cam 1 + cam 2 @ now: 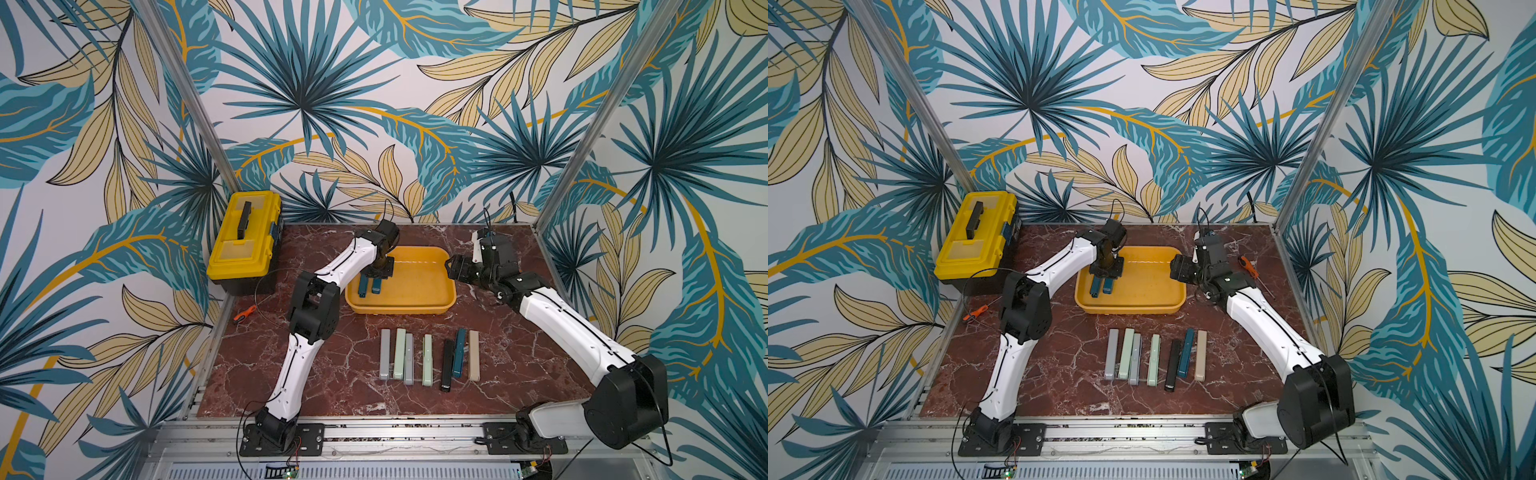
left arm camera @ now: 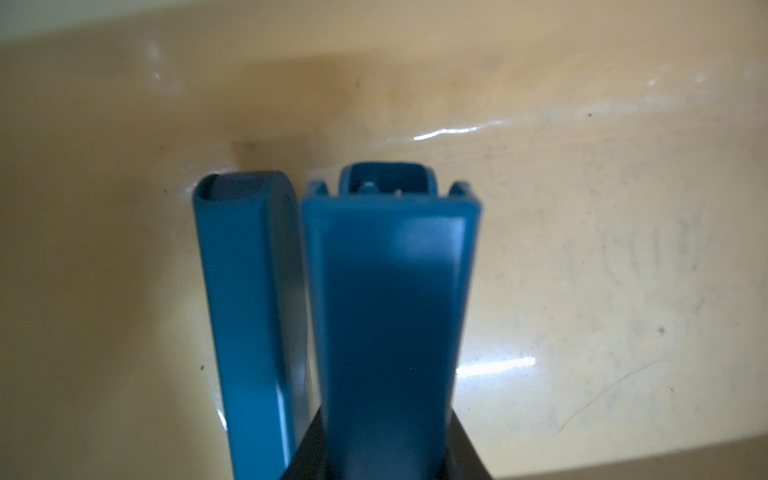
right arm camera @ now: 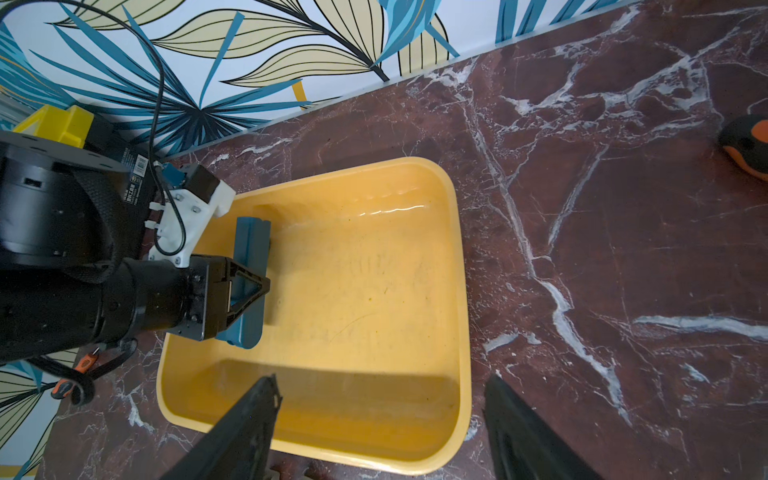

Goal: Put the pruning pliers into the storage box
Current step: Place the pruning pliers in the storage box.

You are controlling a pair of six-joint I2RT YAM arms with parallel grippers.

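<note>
Robotics lab test cell, by the look. Left arm [image 1: 291, 370] and right arm [image 1: 569, 324] are sitting bolted to an aluminium rail [image 1: 407, 434] fronting a marble-patterned worktop [image 1: 340, 382]; leaf-print panels [image 1: 353, 104] on metal posts [image 1: 187, 91] are walling it in on three sides.

No wording is legible anywhere: the small printed barcode sticker [image 3: 136, 176] on the yellow lidded plastic toolbox [image 3: 58, 124] is too blurred.
</note>
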